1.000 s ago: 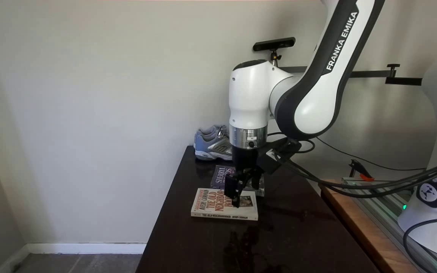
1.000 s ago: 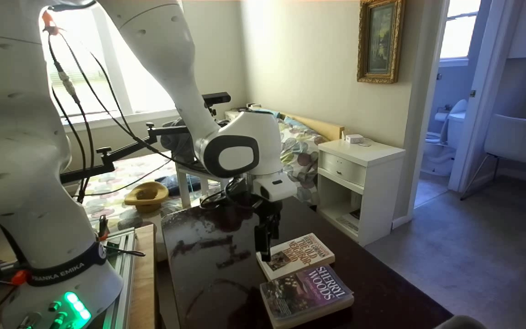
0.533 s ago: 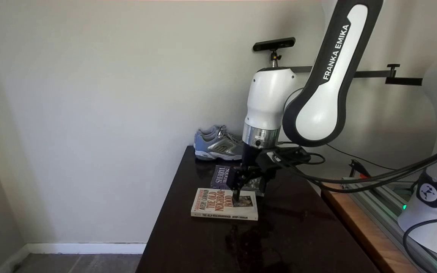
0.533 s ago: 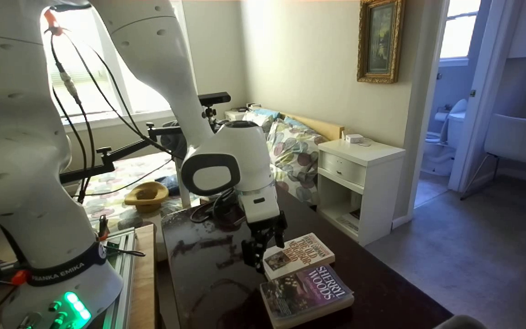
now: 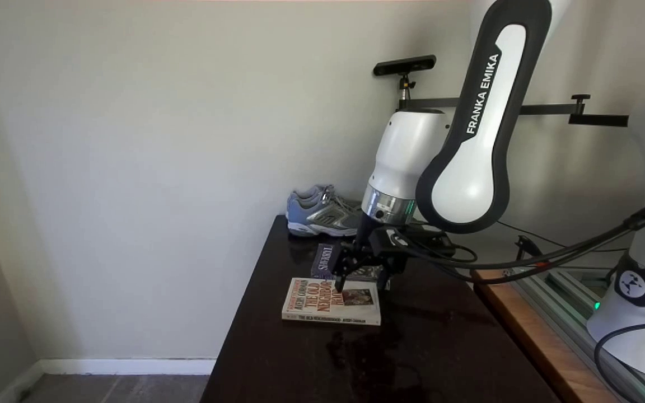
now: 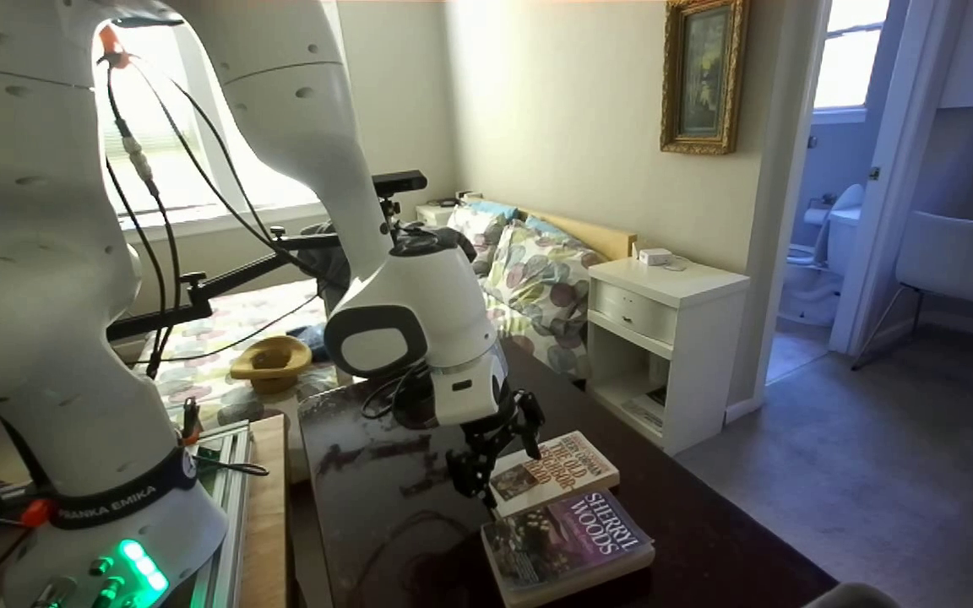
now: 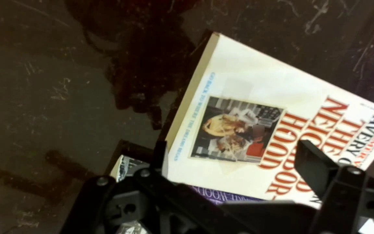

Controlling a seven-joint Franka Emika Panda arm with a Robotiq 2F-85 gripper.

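A white paperback with red title lettering (image 5: 308, 301) lies flat on the dark table, seen in both exterior views. Behind it in that view is a purple paperback (image 5: 323, 260), partly covered by the hand; its whole cover shows in an exterior view, where the purple book (image 6: 571, 540) lies close beside the white one. My gripper (image 6: 510, 479) hangs open over the white book's picture end. In the wrist view the spread gripper (image 7: 232, 149) has the white book's cover (image 7: 258, 65) and the purple book's edge beneath it. Nothing is held. Whether a fingertip touches the book I cannot tell.
Blue-grey shoes (image 5: 322, 215) stand at the table's far end against the wall. A camera on a bracket (image 5: 405, 65) rises behind the arm, and thick cables (image 5: 557, 263) trail from the wrist. Beyond the table are a white nightstand (image 6: 664, 287) and a bed with a tan hat (image 6: 271, 363).
The hand has turned and tilted, so its two fingers now appear spread apart in both exterior views. The wrist has shifted toward the robot base. Both books lie where they were.
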